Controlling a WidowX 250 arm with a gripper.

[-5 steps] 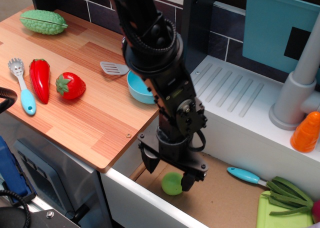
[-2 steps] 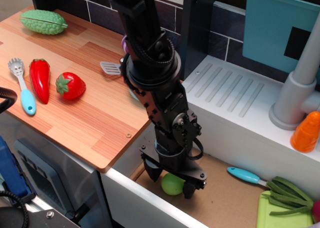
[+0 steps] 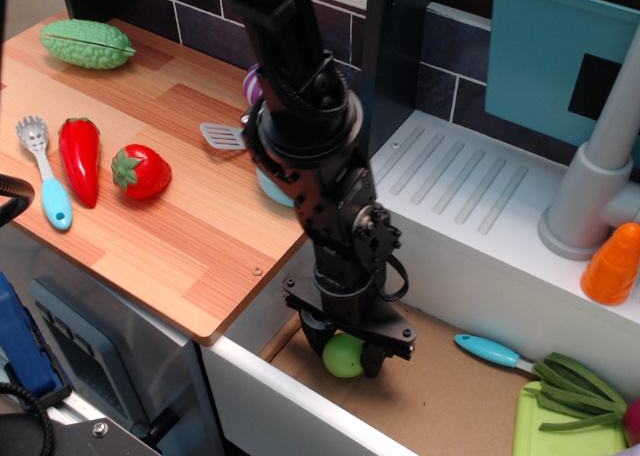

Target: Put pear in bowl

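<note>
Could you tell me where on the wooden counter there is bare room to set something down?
Bare wood lies between the strawberry and the counter's near corner, and between the gourd and spatula. The left edge, with spoon and pepper, is crowded.

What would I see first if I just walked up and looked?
The big black robot arm, standing in the middle with its gripper down around the little green pear in the sink. Next, the bright red strawberry and red pepper on the wooden board at left.
</note>
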